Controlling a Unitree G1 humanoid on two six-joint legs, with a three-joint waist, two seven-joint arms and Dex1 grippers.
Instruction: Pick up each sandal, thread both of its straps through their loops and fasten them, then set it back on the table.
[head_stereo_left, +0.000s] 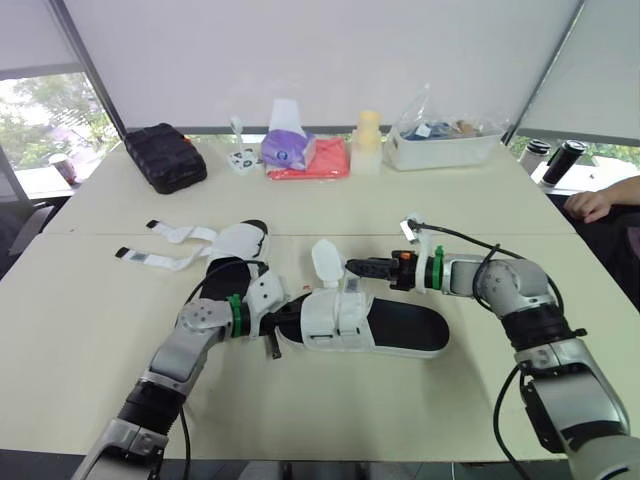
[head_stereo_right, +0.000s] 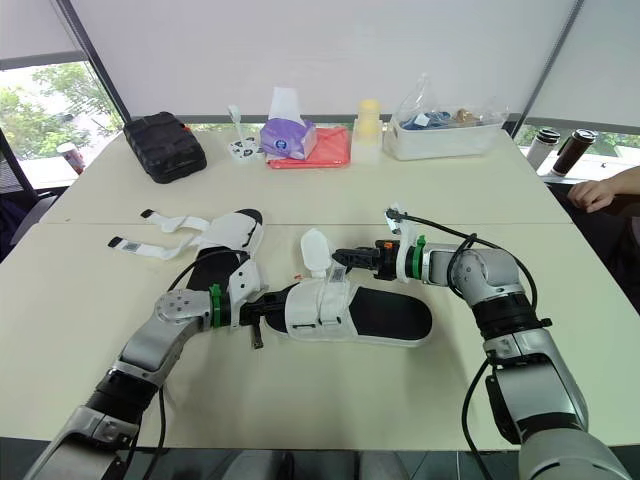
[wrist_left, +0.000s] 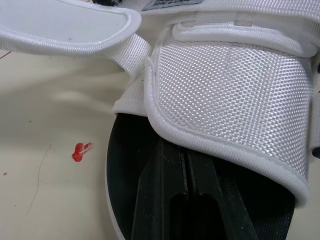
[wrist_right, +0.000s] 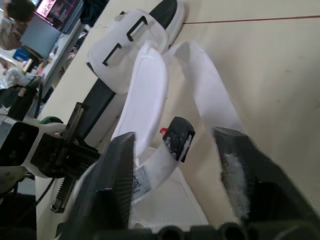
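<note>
The left end effector (head_stereo_left: 280, 322), fingers closed inside the near sandal's (head_stereo_left: 405, 325) toe, steadies it so the open right end effector (head_stereo_left: 352, 267) can take its raised strap (head_stereo_left: 326, 262).

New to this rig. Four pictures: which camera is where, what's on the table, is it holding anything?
This is a humanoid robot with two arms, each ending in a two-finger gripper. The two wide pictures come from a stereo camera on its head, looking down over a table. The two close-ups come from a camera on each wrist, looking along that gripper's fingers.

Two sandals lie on the table. On the near sandal, the left gripper has its fingers together, pushed in under the white upper. The right gripper is open around a loose strap. Nothing looks clamped. The far sandal has its straps spread out.

At the back are a black case, a tissue box and a clear bin.
</note>
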